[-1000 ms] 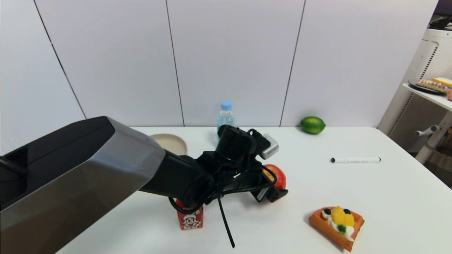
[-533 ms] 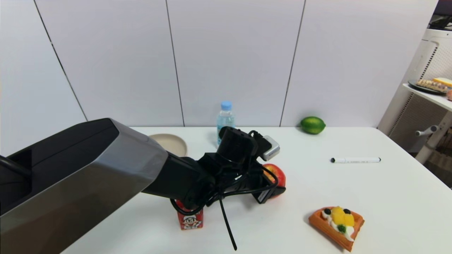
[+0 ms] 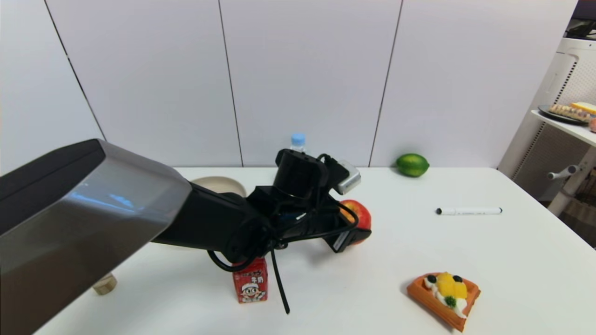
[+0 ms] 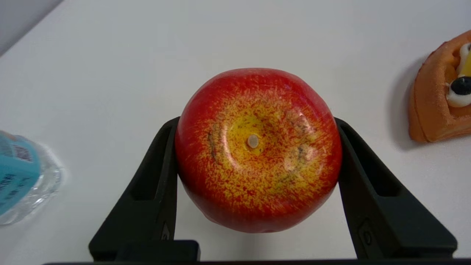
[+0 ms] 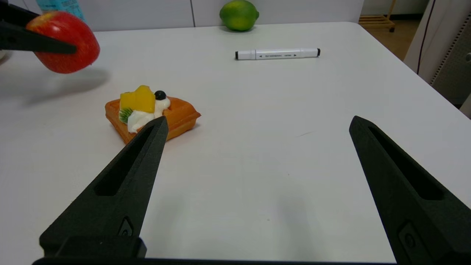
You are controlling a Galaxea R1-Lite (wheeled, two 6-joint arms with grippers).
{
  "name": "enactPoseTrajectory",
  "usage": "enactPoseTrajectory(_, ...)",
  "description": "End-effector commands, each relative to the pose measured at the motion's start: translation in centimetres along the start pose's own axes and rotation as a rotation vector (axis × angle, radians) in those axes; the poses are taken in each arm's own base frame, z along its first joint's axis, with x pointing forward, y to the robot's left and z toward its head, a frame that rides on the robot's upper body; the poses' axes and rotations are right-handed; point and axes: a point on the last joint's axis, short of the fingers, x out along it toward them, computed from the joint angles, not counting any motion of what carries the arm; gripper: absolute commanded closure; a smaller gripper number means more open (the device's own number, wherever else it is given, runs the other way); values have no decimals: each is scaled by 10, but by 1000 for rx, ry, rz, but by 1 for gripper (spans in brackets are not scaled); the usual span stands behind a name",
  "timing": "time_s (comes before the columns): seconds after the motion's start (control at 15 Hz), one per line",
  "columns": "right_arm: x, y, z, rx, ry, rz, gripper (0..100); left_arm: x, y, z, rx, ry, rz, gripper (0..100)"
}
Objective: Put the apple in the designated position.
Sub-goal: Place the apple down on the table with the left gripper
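A: Where is the apple (image 4: 257,149) at this moment?

B: It is between the two black fingers (image 4: 154,191) of the left gripper (image 3: 356,228), a little right of the centre in the head view. The pincer is clamped on it, one finger on each side of the widest part, and the stem dimple faces the wrist camera.

A: Why is it held at the widest part?

B: I think because the skin is glossy and round. A grip higher or lower could let the fruit slip out.

A: Is it resting on the table (image 3: 512,260)?

B: No. In the right wrist view, in the upper left corner, the apple (image 5: 62,40) hangs above its own shadow, so it is lifted from the surface.

A: And where must it go?

B: I cannot point to the place. The tabletop is plain white and shows no mark. There is free surface between the waffle (image 3: 443,298) at the lower right, the marker (image 3: 469,211) at the right and the lime (image 3: 412,164) at the upper right. The water bottle (image 3: 298,142) and the milk carton (image 3: 250,284) stand close to the arm, so I would judge that a careful path is needed there.

A: What does the other arm do?

B: The right gripper (image 5: 254,127) is idle low over the near right of the table, its fingers wide apart and holding nothing.

A: So how far is the task?

B: My guess is the carrying step: picked up, not yet set down.
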Motion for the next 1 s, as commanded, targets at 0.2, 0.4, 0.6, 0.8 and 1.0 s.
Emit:
enactPoseTrajectory(0.2, 0, 0, 0, 0, 1, 0, 0, -79, 44, 23, 47, -91, 166, 100)
enactPoseTrajectory(0.4, 0, 0, 0, 0, 1, 0, 0, -107, 65, 8, 11, -60, 244, 100)
enactPoseTrajectory(0.6, 0, 0, 0, 0, 1, 0, 0, -113, 82, -3, -23, -37, 289, 100)
enactPoseTrajectory(0.8, 0, 0, 0, 0, 1, 0, 0, -93, 97, -15, -51, -6, 295, 100)
enactPoseTrajectory(1.0, 0, 0, 0, 0, 1, 0, 0, -72, 106, -25, -82, 15, 290, 100)
